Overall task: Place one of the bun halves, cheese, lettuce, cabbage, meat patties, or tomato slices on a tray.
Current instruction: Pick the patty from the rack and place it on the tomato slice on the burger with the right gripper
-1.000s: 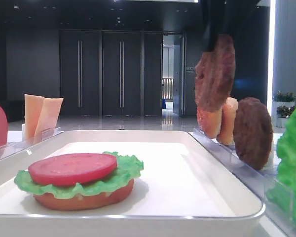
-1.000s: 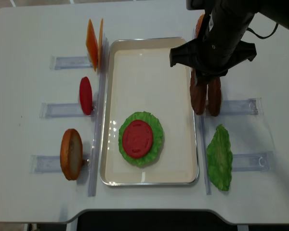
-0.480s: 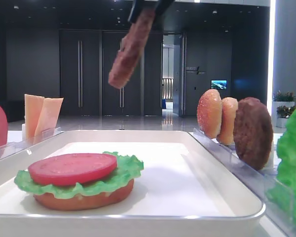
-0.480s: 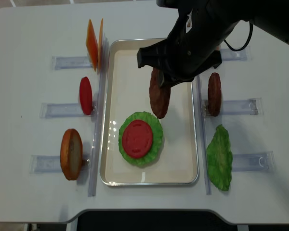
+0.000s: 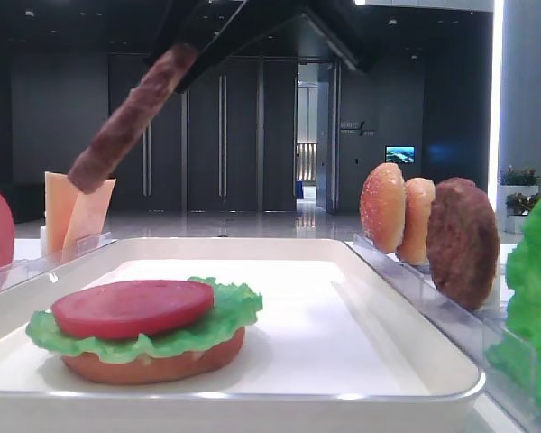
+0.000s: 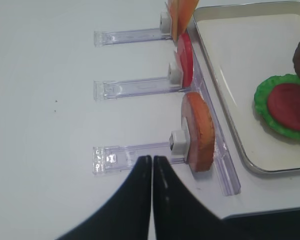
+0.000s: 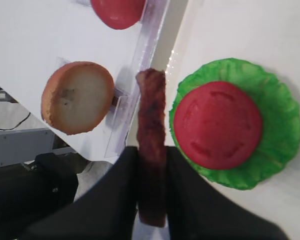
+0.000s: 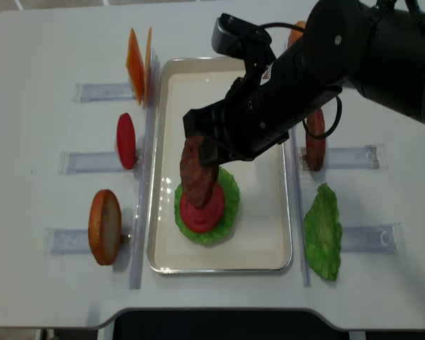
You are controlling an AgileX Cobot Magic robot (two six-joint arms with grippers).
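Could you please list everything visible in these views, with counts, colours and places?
tray: one, white, centre of table.
bun halves: one orange in left rack, two speckled far right, one base under the lettuce on the tray.
lettuce: two, green; one on the tray stack, one in right rack.
tomato slices: two, red; one atop the stack, one in left rack.
cheese: two, orange, far-left rack.
meat patties: two, brown; one held above the stack, one in right rack.
right claw: shut on a patty.
left claw: shut, empty.
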